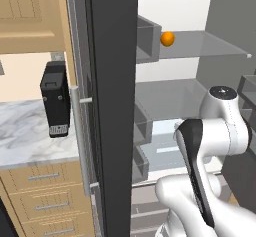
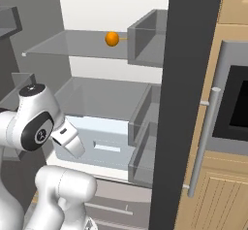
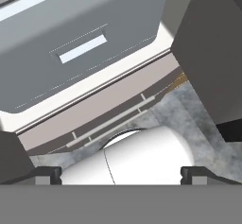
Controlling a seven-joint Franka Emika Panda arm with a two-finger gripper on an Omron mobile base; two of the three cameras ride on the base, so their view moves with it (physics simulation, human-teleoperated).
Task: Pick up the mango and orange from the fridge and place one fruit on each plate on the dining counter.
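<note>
One fruit is in sight: the orange (image 1: 167, 38) sits alone on the upper glass shelf (image 1: 210, 45) of the open fridge (image 2: 111, 1), near that shelf's end and just beside a grey door bin (image 2: 147, 37); no mango can be made out from these angles. In the hand view the fingers (image 3: 121, 176) stand spread as wide as they go, empty, and they point down toward the steel lower drawer (image 3: 90, 53) and the floor rather than at the fruit. The step in hand, as I judge it, is the reach for the orange, hardly begun, with the arm folded low in front of the fridge's lower shelves. To do it well, the wrist should lift and turn so the hand camera faces the upper shelf, then come in level above the glass, between the two open doors (image 1: 112, 106), clearing the shelf's front edge. Keep the fingers wide until they straddle the ball at its widest part, then close gently; a smooth round fruit may roll away if one pad touches first. Approaching from the front, not from the bin side, leaves room.
</note>
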